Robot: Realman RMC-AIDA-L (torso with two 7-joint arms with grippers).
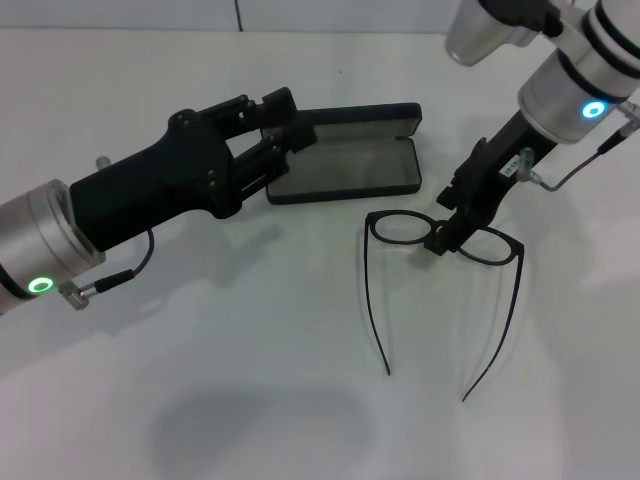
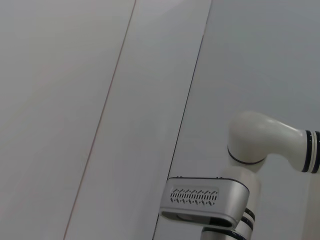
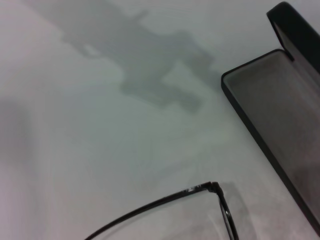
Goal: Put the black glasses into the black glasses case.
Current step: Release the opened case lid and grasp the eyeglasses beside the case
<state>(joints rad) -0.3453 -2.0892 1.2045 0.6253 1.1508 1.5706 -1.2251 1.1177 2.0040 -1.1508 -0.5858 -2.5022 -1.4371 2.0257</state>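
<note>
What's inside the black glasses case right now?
The open black glasses case shows only bare grey lining. The left gripper covers its left end, so that part is hidden. The black glasses lie on the table, under the right gripper.

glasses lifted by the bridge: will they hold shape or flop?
The black glasses have a thin wire-like frame, so probably light and somewhat flexible. Both long temples are unfolded toward the robot and may swing at the hinges or sag when lifted. The right hand is at the bridge between the lenses; a tight squeeze there could bend it.
</note>
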